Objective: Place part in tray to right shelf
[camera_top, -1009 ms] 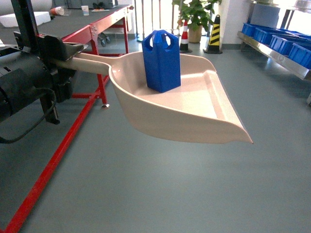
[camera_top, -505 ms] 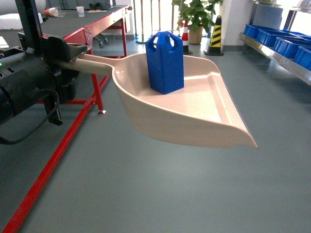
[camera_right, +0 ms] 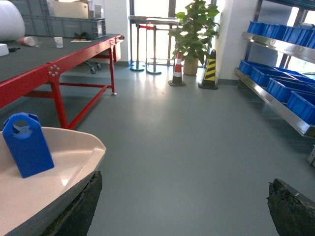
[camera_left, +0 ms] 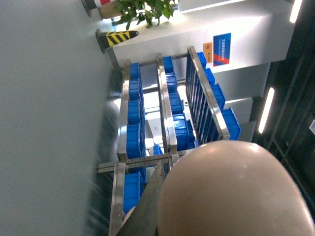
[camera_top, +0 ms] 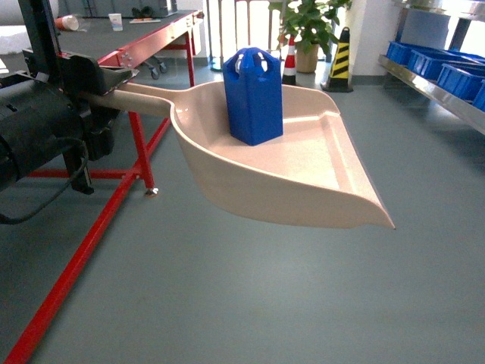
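Head view shows the pale beige-pink plastic dustpan-shaped tray [camera_top: 303,178] held out level above the grey floor [camera_top: 227,296], its long straight handle clamped in the black left gripper [camera_top: 102,83]. Standing upright on the tray's flat bed, near the handle end and well back from the wide lip, is the small bright-blue plastic part [camera_top: 253,95] with two loop holes at its tapered top. Beyond the tray's lip, at the far right, runs the silver stainless-steel right shelf [camera_top: 436,87] carrying large blue crates [camera_top: 455,72]. Behind the tray's handle stands a red-framed workbench [camera_top: 144,53]; past the part are a potted green plant [camera_top: 307,26] and a yellow-black striped cone [camera_top: 339,57]. From the right wrist camera, the right gripper's [camera_right: 184,201] two dark fingers [camera_right: 290,209] stand wide apart, holding nothing, one just beneath the tray's edge.
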Controlling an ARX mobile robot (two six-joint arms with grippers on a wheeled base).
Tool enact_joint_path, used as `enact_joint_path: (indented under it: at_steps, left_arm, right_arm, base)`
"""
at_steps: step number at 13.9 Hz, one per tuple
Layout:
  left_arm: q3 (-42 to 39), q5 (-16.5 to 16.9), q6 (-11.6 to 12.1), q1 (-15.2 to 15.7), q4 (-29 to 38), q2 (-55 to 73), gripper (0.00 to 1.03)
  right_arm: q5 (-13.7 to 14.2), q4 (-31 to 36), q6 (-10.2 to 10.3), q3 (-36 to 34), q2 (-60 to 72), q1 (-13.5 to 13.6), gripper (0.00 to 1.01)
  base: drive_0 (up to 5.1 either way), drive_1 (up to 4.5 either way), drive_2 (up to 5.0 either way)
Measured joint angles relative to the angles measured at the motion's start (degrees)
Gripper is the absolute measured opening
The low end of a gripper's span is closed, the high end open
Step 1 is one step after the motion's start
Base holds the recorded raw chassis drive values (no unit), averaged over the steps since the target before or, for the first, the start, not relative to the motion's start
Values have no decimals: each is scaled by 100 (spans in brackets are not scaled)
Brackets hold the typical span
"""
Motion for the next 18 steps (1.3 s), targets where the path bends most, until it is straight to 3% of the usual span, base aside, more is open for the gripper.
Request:
enact_joint_path:
  at_steps: [18]
  left_arm:
    - [0,-13,0,0,-7,0,14]
  right_arm:
    - [4,-37,0,0,11,-4,98]
  base:
    - [-2,429,-432]
